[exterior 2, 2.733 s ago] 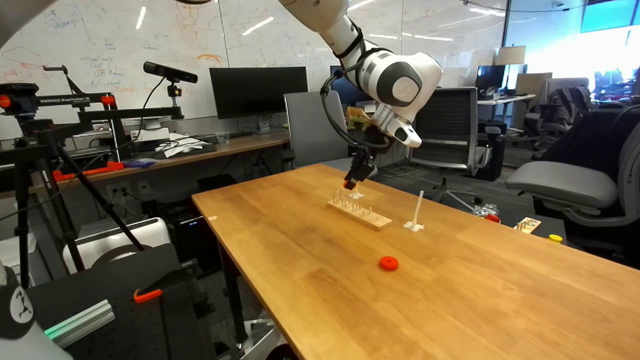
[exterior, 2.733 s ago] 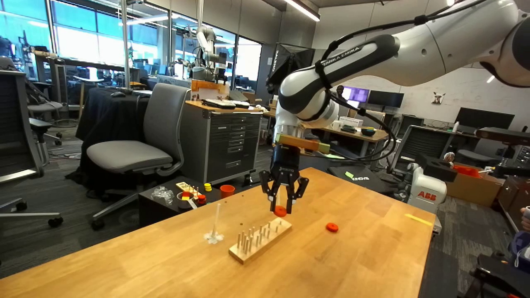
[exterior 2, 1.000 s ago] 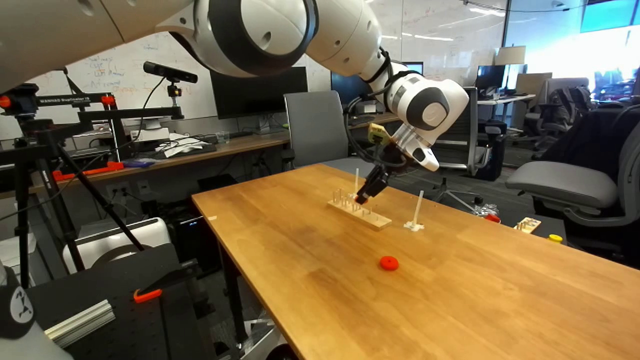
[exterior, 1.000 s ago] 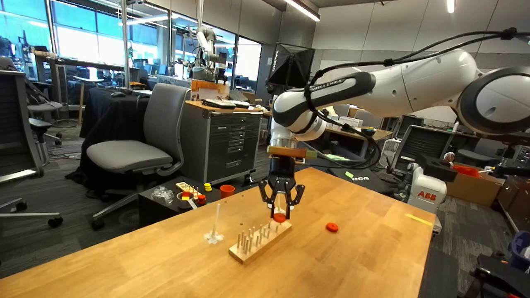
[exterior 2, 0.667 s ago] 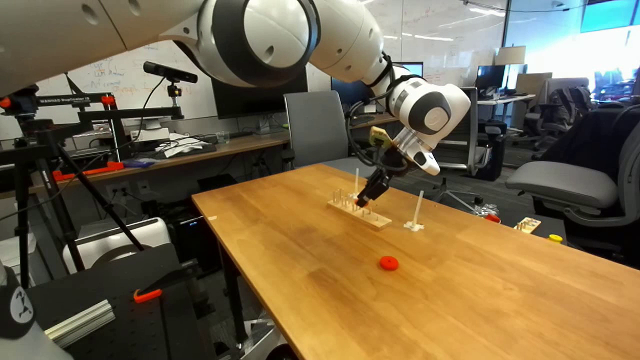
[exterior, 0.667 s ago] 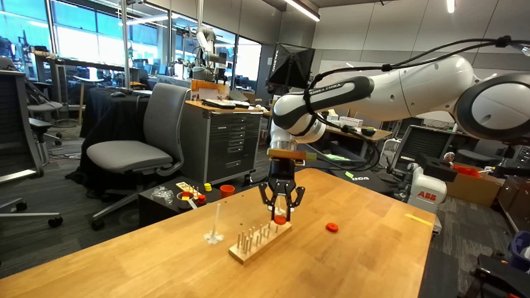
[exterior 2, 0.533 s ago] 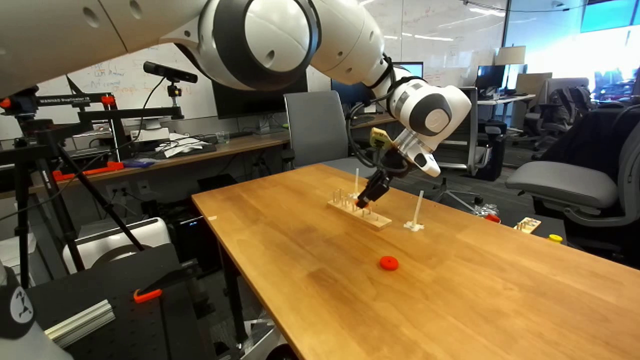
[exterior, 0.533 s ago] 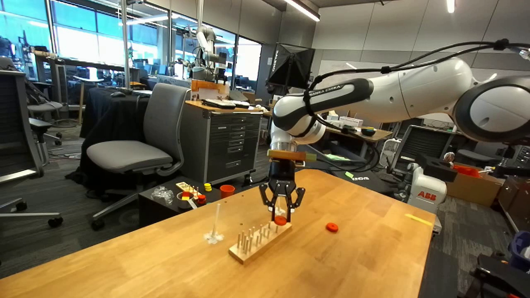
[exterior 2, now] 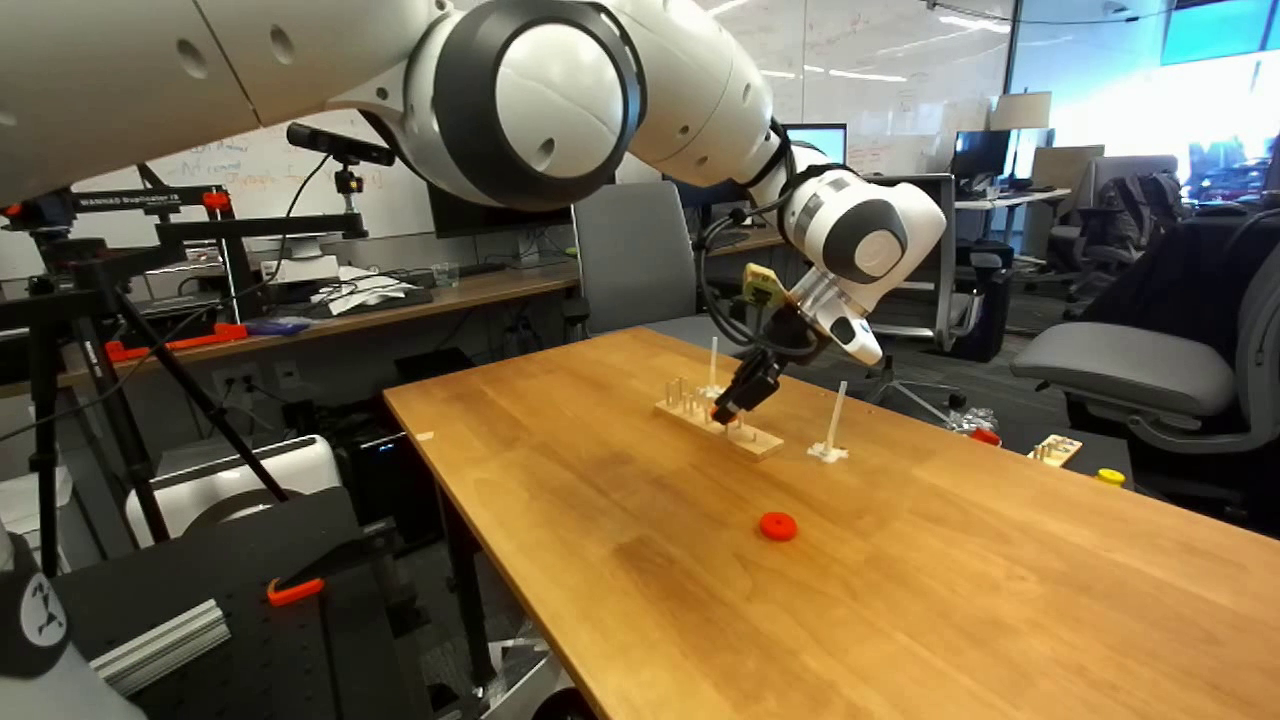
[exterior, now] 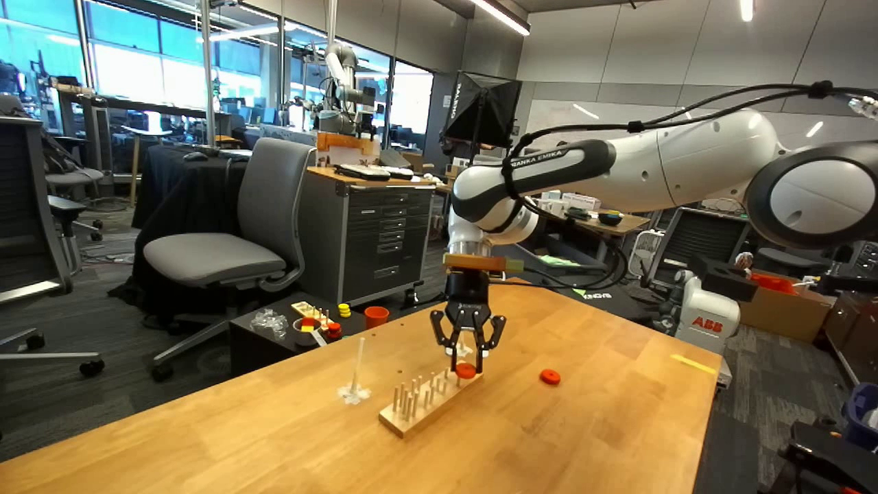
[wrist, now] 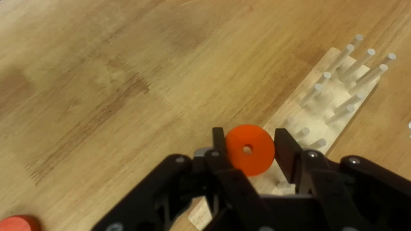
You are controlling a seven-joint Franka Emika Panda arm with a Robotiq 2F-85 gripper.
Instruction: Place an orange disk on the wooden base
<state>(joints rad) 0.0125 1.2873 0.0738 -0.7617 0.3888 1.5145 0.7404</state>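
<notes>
The orange disk (wrist: 253, 163), flat with a centre hole, sits between the fingertips of my gripper (wrist: 249, 136), which is shut on it by its edges. In both exterior views my gripper (exterior: 467, 365) holds the disk (exterior: 466, 372) low over one end of the wooden base (exterior: 398, 423). Something pale shows through the hole; I cannot tell whether it is a peg or the base, nor whether the disk touches a peg. The base also shows in an exterior view (exterior 2: 762, 447) and slants through the wrist view (wrist: 324, 104), with several upright pegs standing free.
A second orange disk (exterior: 550, 377) lies flat on the table (exterior: 583, 439), also in the wrist view (wrist: 19, 223). Two thin white rods stand upright beside the base, a nearer one (exterior 2: 836, 420) and a farther one (exterior 2: 714, 362). A red cup (exterior: 376, 316) is on a low black stand.
My gripper has come down with the disk in it, from well above the base to just over its end. Over the last half second it has sunk slightly more. The second disk has not moved.
</notes>
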